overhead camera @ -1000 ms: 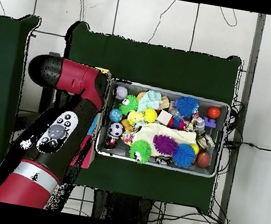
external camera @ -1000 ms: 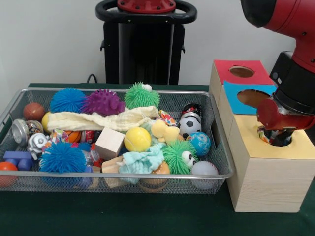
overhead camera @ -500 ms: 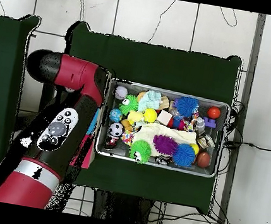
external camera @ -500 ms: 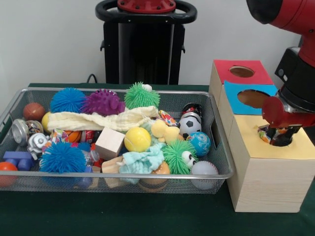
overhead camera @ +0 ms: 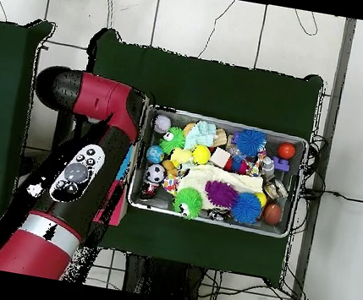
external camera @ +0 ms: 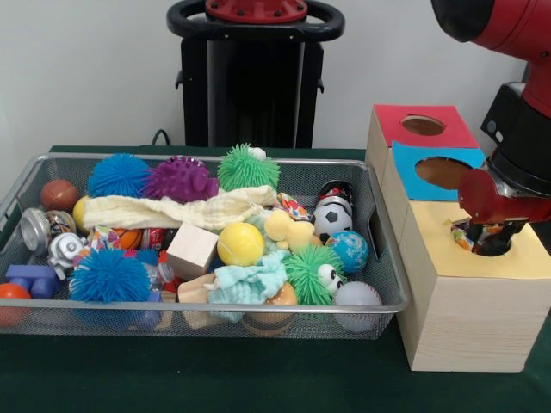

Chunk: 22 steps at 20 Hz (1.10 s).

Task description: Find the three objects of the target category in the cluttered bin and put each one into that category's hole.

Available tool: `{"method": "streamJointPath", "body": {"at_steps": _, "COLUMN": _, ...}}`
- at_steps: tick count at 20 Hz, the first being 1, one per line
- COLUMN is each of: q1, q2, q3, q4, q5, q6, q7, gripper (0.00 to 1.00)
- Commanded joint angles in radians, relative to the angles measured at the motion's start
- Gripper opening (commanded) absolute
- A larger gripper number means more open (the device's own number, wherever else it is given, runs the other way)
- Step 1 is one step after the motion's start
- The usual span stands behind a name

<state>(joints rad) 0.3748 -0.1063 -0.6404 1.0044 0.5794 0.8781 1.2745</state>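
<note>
At the far left of the wire bin [external camera: 392,284], a red ball [external camera: 10,292] sits against the mesh beside a blue block [external camera: 30,277], with a brown ball [external camera: 58,194] up in the back corner and a shiny bell [external camera: 36,226] just below it. Moving along, a spiky blue ball [external camera: 109,275] fills the front, another blue one [external camera: 118,175] sits at the back touching a purple spiky ball [external camera: 179,179], and a cream cloth [external camera: 172,209] stretches across under them. Centre now: a wooden cube [external camera: 192,249], a yellow ball [external camera: 240,243], a green spiky ball [external camera: 247,167] at the back, a mint cloth [external camera: 250,282] at the front. Further right, a green spiky toy with an eye [external camera: 314,274], a soccer ball [external camera: 331,218], a globe ball [external camera: 350,250] and a pale ball [external camera: 356,297] in the front corner. Past the bin stand three boxes in a row: red-topped box [external camera: 422,126], blue-topped box [external camera: 439,172], yellow-topped box [external camera: 465,292]. Over on the right, the red arm [overhead camera: 72,181] comes down and the gripper [external camera: 484,237] is sunk in the yellow-topped box's hole [external camera: 489,241], something multicoloured visible between its tips; whether the jaws are clamped or apart, I can't tell.
</note>
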Motion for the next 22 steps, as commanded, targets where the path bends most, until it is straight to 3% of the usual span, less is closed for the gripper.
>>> {"method": "streamJointPath", "body": {"at_steps": 1, "q1": -0.056, "q2": -0.02, "q3": 0.049, "q4": -0.049, "q5": -0.03, "q6": 0.025, "q7": 0.255, "gripper": 0.0}}
{"method": "streamJointPath", "body": {"at_steps": 9, "q1": -0.06, "q2": -0.011, "q3": 0.04, "q4": -0.081, "q5": -0.033, "q6": 0.058, "q7": 0.267, "gripper": 0.0}}
{"method": "streamJointPath", "body": {"at_steps": 18, "q1": -0.081, "q2": 0.01, "q3": 0.0, "q4": -0.226, "q5": -0.029, "q6": 0.213, "q7": 0.298, "gripper": 0.0}}
{"method": "streamJointPath", "body": {"at_steps": 22, "q1": -0.081, "q2": 0.016, "q3": -0.021, "q4": -0.246, "q5": -0.044, "q6": 0.26, "q7": 0.307, "gripper": 0.0}}
